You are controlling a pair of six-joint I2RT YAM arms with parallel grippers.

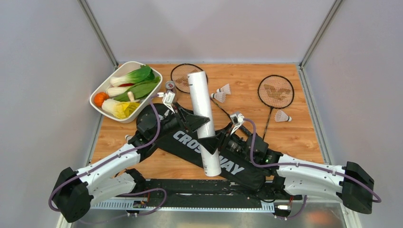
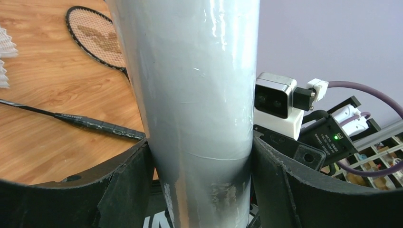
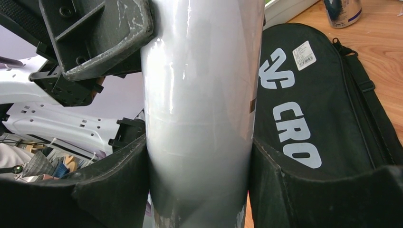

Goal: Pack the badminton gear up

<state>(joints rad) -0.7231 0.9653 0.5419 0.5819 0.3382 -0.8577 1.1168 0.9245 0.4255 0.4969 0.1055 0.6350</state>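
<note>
Over the black bag [image 1: 185, 142], mid-table: the white tube [image 1: 198, 88] runs slanted across it. I see the left gripper [image 1: 202, 122] pinching the tube's middle and the right gripper [image 1: 210, 144] opening just nearer me. A racket [image 1: 275, 92] and a shuttlecock [image 1: 283, 116] lie on the wood at right.

Veg tray [image 1: 108, 80] back-left on wood table [image 1: 294, 137], drink can [image 1: 170, 86] beside it.

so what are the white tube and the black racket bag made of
White tube: smooth glossy shell, probably plastic or coated card, going by sharp highlights and scuffed grey patches. Racket bag: matte black fabric, likely nylon, with printed white lettering and a zip.
</note>
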